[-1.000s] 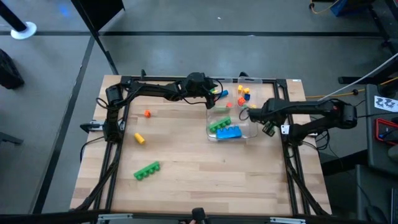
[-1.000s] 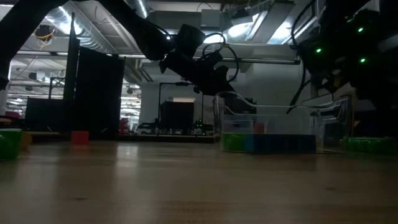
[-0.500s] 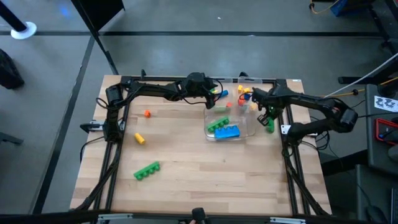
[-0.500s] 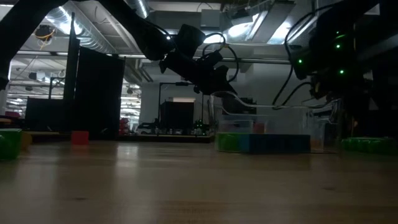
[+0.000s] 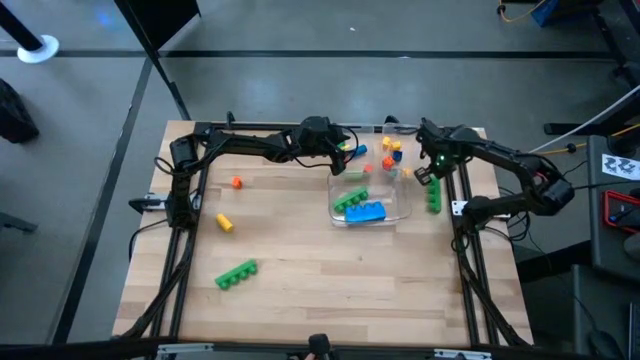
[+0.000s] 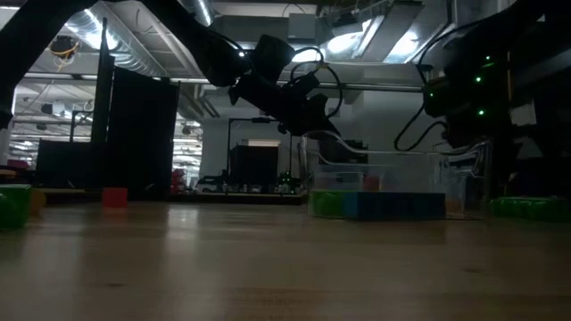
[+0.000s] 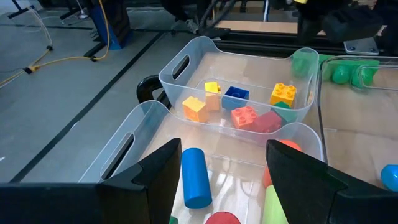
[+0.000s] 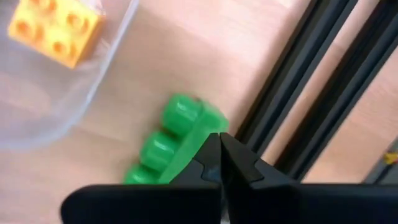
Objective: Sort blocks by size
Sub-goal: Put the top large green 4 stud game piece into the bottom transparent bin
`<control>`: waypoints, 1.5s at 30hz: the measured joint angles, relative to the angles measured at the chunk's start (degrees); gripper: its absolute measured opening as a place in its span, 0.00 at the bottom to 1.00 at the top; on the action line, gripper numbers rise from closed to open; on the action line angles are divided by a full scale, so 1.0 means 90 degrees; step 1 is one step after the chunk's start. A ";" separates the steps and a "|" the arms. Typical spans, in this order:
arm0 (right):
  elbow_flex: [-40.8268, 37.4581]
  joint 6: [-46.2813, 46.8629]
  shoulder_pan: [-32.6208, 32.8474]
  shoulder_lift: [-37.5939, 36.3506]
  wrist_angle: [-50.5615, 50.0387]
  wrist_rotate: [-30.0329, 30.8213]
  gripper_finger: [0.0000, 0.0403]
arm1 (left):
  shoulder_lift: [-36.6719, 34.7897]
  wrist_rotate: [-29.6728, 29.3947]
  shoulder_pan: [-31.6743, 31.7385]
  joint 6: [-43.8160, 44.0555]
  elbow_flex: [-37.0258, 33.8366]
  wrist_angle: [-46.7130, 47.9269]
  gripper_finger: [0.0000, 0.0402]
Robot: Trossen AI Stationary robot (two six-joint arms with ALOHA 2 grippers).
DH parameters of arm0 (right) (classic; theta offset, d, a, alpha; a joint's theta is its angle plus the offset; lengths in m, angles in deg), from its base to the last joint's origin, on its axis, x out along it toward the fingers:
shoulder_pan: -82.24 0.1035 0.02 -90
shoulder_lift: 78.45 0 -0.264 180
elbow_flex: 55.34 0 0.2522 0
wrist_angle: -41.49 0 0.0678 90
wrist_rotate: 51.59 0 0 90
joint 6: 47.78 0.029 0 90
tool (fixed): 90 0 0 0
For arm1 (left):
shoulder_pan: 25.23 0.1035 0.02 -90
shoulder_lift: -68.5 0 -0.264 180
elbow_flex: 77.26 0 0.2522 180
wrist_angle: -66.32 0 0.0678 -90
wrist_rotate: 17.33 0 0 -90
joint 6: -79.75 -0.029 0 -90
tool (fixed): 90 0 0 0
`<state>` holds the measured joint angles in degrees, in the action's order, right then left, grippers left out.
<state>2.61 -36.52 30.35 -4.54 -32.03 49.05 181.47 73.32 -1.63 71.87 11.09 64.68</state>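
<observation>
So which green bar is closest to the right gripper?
The green bar by the table's right rail, just below the right gripper; the others lie in the tray and front-left.

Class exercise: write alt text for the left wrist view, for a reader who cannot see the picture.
Past the open left pincer, clear plastic trays sit side by side on the table. The farther tray holds small yellow, orange, blue and red bricks; the nearer one holds a blue cylinder. A green studded bar lies beyond the trays.
</observation>
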 joint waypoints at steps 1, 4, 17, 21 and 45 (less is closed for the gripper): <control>0.0000 0.0002 -0.0065 0.0028 0.0089 -0.0024 0.00 | 0.0000 0.0000 0.0001 0.0000 0.0000 -0.0002 0.55; 0.0000 0.0043 -0.0168 0.0112 0.0189 -0.0072 0.00 | 0.0000 0.0000 0.0001 0.0000 0.0000 0.0001 0.55; 0.0005 0.0526 -0.0156 0.0843 0.0206 -0.0090 0.00 | 0.0000 0.0000 -0.0001 0.0000 0.0000 0.0001 0.55; 0.0017 0.0593 -0.0155 0.0890 0.0031 -0.0244 0.00 | 0.0000 0.0000 0.0000 0.0000 -0.0001 0.0001 0.55; -0.0002 0.0612 -0.0154 0.0524 -0.0495 -0.0473 0.00 | 0.0000 0.0000 -0.0001 0.0000 0.0000 -0.0002 0.55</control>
<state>2.58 -31.01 28.96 0.18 -36.49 44.79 181.47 73.32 -1.64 71.87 11.09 64.66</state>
